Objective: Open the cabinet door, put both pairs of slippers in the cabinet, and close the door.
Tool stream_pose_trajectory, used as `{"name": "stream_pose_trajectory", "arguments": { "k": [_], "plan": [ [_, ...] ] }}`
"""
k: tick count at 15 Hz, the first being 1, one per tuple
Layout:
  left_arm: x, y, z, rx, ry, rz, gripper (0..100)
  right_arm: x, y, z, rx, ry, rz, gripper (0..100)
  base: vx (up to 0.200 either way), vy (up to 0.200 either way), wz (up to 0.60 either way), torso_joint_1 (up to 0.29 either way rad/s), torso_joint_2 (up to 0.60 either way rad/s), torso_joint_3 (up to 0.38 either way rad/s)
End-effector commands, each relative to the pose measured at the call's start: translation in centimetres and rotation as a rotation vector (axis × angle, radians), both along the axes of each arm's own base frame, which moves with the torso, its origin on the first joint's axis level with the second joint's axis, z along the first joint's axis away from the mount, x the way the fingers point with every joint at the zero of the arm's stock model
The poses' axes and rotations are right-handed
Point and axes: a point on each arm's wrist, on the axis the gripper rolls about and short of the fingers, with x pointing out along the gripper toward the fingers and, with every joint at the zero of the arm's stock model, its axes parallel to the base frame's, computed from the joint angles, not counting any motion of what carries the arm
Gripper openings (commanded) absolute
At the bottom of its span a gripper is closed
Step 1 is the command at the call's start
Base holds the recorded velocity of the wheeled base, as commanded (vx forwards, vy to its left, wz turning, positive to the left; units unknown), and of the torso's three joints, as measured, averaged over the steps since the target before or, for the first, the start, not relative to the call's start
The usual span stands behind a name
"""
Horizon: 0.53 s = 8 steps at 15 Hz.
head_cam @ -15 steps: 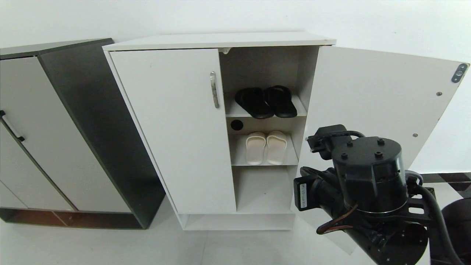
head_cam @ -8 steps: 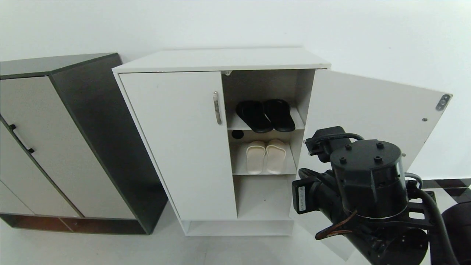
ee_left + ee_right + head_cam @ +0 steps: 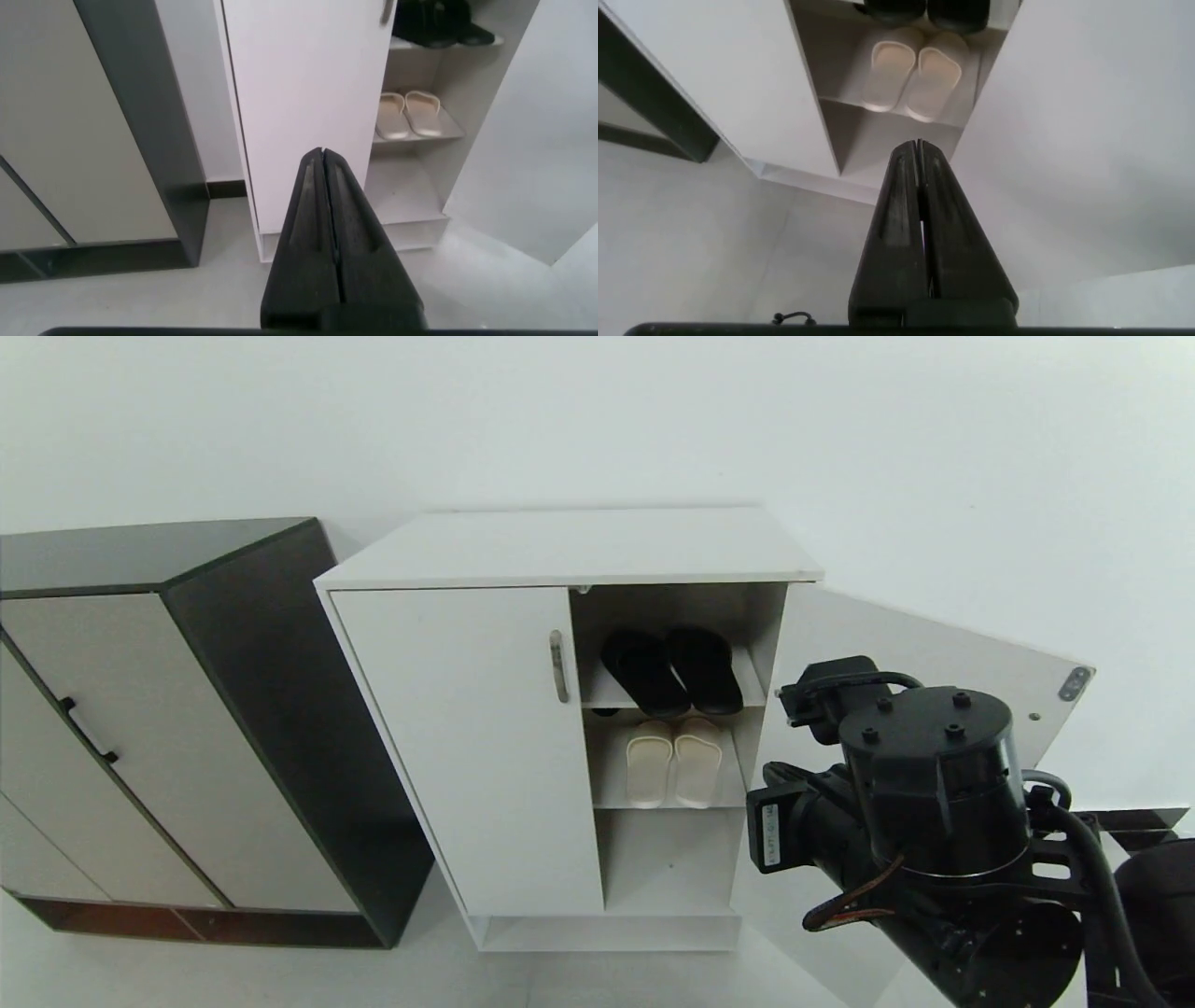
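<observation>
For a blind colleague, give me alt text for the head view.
A white two-door cabinet stands with its right door open, black slippers on the upper shelf and cream slippers on the shelf below. A dark grey cabinet stands at its left, a black robot arm in front of the open door.

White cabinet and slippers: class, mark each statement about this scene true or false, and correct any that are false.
1. The black slippers lie on the shelf above the white slippers. True.
2. The right door of the white cabinet is shut. False: it stands open; the left door is the shut one.
3. The left gripper holds a slipper. False: it is shut on nothing.
4. A dark cabinet stands on the white cabinet's left. True.
5. The right gripper is shut and empty. True.
</observation>
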Motion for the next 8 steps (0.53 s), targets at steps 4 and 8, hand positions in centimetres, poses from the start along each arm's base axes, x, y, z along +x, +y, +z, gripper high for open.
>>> {"name": "stream_pose_trajectory", "arguments": {
  "k": [4,8],
  "plan": [
    [0.01,0.00,0.01,0.000,0.001,0.000,0,0.13,-0.08,-0.09,0.000,0.005,0.007,0,0.000,0.000,0.00,0.168,-0.49,-0.318],
    [0.01,0.00,0.01,-0.002,0.001,0.000,0,0.18,-0.08,-0.13,0.000,0.007,0.006,0,0.000,0.000,0.00,0.188,-0.51,-0.310]
  ]
}}
